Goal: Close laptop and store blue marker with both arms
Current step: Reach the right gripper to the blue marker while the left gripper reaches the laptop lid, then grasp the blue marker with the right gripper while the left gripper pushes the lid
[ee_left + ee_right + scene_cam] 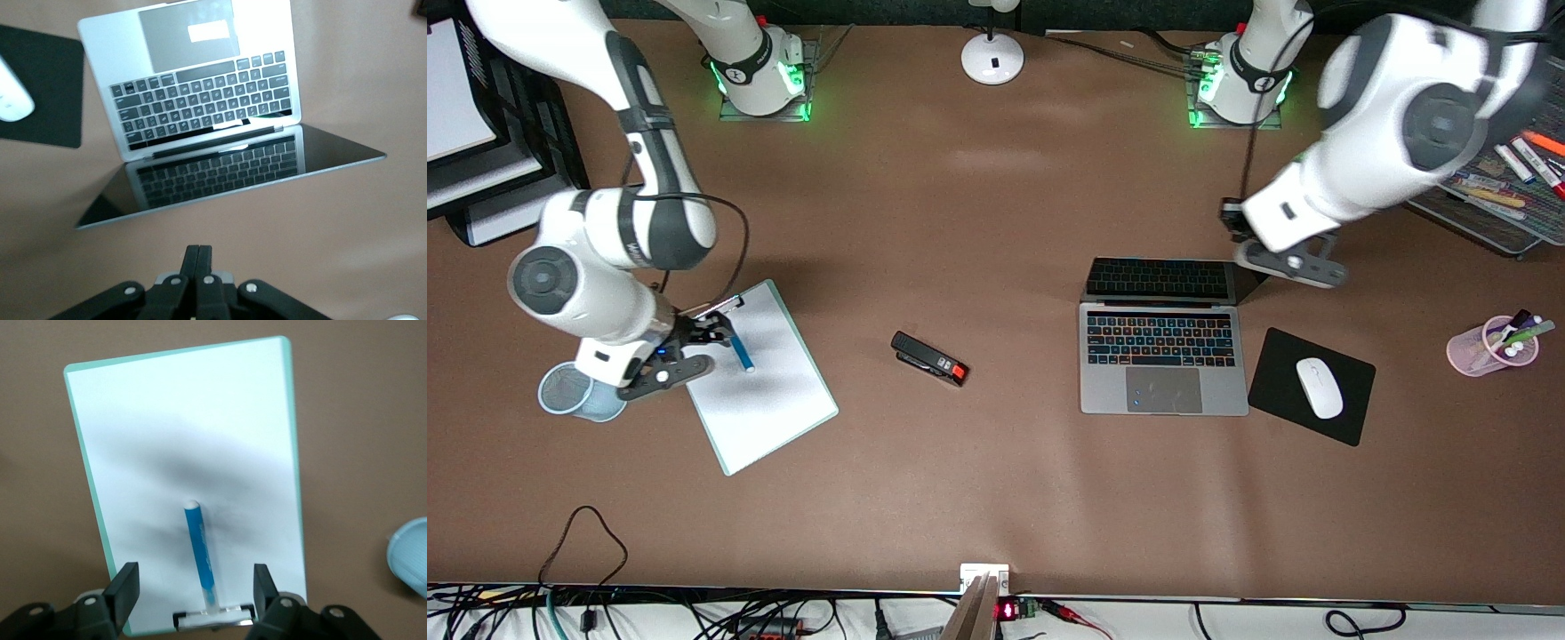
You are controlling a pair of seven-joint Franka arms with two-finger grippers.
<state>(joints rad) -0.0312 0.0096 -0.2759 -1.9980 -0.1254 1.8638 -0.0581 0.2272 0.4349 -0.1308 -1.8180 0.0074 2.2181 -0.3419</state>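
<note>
Low in the middle of the front view, a black stapler [929, 358] is seen lying alone on the brown table [996, 498].

At the lower left, the blue marker [740, 352] is seen lying on a white clipboard [769, 391], with a blue mesh cup [578, 391] just beside the board. The right gripper [716, 331] is still well above the marker. In the right wrist view its fingers [125, 587] are seen apart, one on each side of the marker [200, 550], and nothing is pinched yet. To do this step well, the marker should be kept in the middle of the gap, and the fingers should be brought together slowly so the pen is not pushed sideways or rolled away. It should be gripped near its middle so it does not tip when it is lifted.

At the right of the middle, the laptop [1163, 356] is seen open, with a white mouse [1319, 388] on a black mouse pad [1280, 378] beside it. Higher up, the left gripper [1240, 233] is moving high above and behind the raised screen's top edge. In the left wrist view its fingers [198, 263] are seen pressed together, with nothing held. The lid should probably be pushed down gently and evenly.
</note>
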